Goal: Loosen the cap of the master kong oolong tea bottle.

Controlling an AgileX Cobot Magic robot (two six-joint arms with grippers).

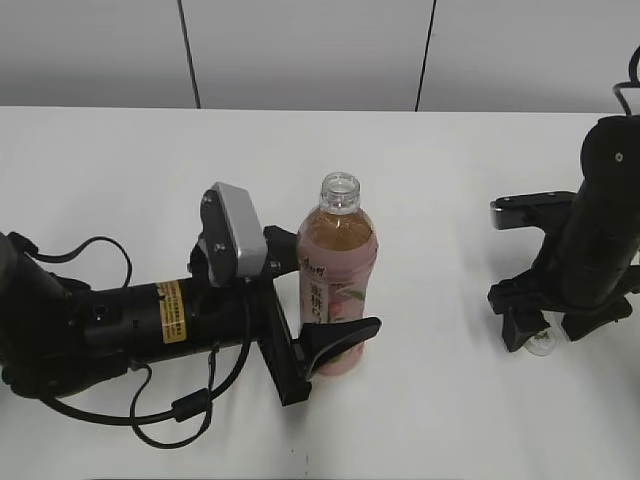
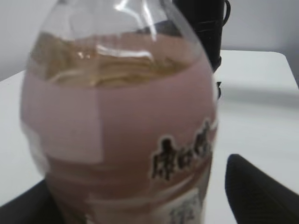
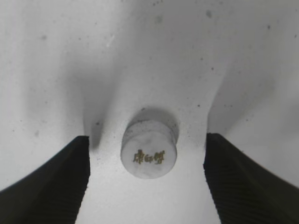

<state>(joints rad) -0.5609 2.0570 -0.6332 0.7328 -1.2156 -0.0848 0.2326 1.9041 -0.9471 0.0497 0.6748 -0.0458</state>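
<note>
The left gripper (image 1: 325, 325) lies low, open around the master kong oolong tea bottle (image 1: 337, 290); the right gripper (image 3: 147, 179) hangs spread wide over the cap (image 3: 149, 148) on the table (image 1: 450, 400).

bottle (image 2: 121, 135) neck cut off at top and label blurred in left wrist view, cap (image 1: 541, 345) half hidden beneath right arm (image 1: 600, 240)

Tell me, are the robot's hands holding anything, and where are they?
The left gripper is open around the tea bottle's lower body and holds nothing. The right gripper is open and holds nothing; the cap stands on the table between its fingers.
</note>
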